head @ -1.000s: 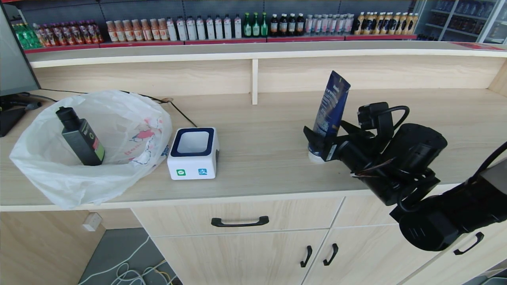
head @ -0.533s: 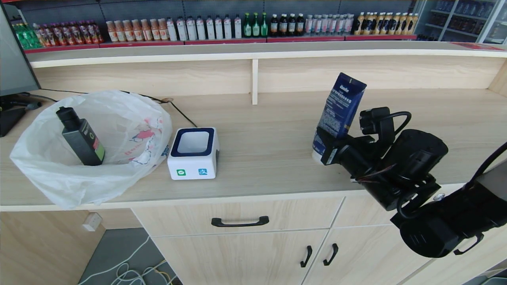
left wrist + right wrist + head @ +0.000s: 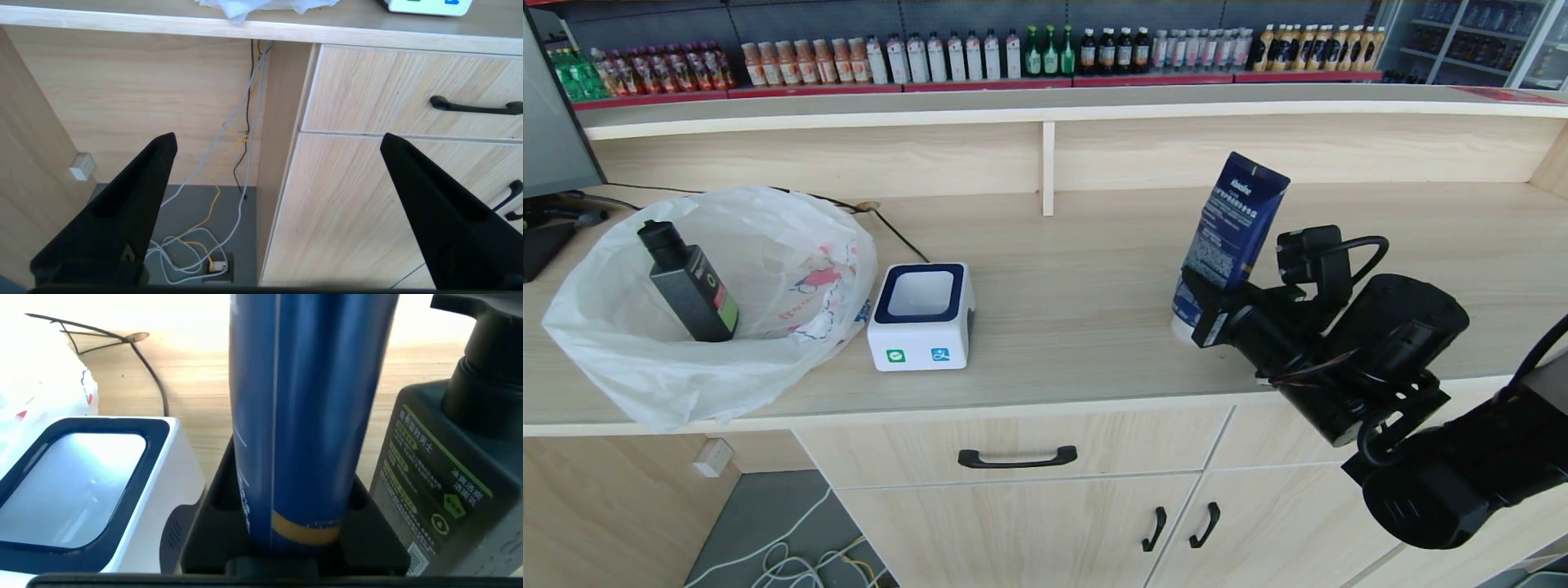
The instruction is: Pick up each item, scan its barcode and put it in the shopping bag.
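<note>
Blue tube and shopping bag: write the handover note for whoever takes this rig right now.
Right gripper: shut on the blue tube, held upright with its cap end down, over the right part of the counter. Whether the cap is clear of the counter cannot be told.
Left gripper: open, holding nothing, low in front of the cabinet front.
Done: the dark bottle stands in the shopping bag at the counter's left end.
Left: carry the tube to the scanner beside the bag, scan its barcode, then put it in the bag.
</note>
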### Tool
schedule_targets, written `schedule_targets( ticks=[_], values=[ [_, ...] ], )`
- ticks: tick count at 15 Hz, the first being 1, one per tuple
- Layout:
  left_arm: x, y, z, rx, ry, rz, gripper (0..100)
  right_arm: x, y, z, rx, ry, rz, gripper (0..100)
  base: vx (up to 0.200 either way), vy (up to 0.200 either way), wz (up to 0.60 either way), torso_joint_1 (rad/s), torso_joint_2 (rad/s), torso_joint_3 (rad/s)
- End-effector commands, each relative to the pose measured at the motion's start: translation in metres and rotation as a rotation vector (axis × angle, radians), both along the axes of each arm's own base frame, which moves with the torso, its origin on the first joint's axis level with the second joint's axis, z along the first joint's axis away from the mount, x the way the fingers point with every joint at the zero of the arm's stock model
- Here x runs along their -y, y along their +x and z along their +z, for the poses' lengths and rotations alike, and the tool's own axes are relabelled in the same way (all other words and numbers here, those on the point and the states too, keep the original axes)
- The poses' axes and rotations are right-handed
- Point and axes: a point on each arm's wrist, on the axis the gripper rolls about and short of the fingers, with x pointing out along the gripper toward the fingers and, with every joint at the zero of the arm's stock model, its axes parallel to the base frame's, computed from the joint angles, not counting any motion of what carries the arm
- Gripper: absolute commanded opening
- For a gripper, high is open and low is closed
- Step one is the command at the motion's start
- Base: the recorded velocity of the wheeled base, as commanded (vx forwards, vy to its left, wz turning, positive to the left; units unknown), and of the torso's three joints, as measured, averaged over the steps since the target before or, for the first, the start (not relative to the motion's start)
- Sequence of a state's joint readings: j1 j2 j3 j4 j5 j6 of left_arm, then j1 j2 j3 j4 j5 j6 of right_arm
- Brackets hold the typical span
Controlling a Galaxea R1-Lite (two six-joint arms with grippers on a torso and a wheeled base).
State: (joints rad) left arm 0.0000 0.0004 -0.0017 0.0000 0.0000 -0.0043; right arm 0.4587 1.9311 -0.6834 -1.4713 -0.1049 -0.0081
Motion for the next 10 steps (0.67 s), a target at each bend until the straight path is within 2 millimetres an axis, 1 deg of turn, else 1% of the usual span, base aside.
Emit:
schedule_targets(
  ticks=[1,3,5,6,10],
  values=[
    [0.000,0.000,0.000,0.000,0.000,0.000,100,-0.002,-0.015,0.014,0.038,0.016,0.027,0,0.000,0.000,0.00,0.000,0.00,0.000],
    [0.000,0.000,0.000,0.000,0.000,0.000,100,-0.006,-0.029,0.027,0.073,0.024,0.057,0,0.000,0.000,0.00,0.000,0.00,0.000],
    [0.000,0.000,0.000,0.000,0.000,0.000,100,-0.003,-0.039,0.035,0.093,0.027,0.061,0,0.000,0.000,0.00,0.000,0.00,0.000],
    [0.000,0.000,0.000,0.000,0.000,0.000,100,-0.002,-0.042,0.035,0.091,0.024,0.063,0,0.000,0.000,0.00,0.000,0.00,0.000],
    [0.000,0.000,0.000,0.000,0.000,0.000,100,-0.004,-0.083,0.033,0.072,0.006,0.154,0,0.000,0.000,0.00,0.000,0.00,0.000]
  ],
)
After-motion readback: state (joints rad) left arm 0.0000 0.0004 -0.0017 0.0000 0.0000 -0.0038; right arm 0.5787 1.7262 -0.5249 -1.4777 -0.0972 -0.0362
